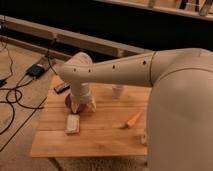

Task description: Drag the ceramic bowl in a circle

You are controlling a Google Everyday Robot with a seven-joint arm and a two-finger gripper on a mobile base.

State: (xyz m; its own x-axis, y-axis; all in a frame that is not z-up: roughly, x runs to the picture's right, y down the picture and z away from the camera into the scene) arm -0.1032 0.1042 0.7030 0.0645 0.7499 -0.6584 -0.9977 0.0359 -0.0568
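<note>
The robot's gripper [82,104] hangs over the small dark maroon glossy ceramic bowl [68,101] near the left edge of the wooden desk [100,136]; whether it is gripping cannot be told.

- You have one wooden table [100,140] in front of you.
- One ceramic bowl [68,101].
- One gripper [83,106], hanging above that bowl.
- One small white cup [118,91].
- One pale rectangular block [73,123].
- One orange piece [133,119].
- One flat dark object [61,88] at the table's left edge.
- One dark box [36,70] on the floor.
</note>
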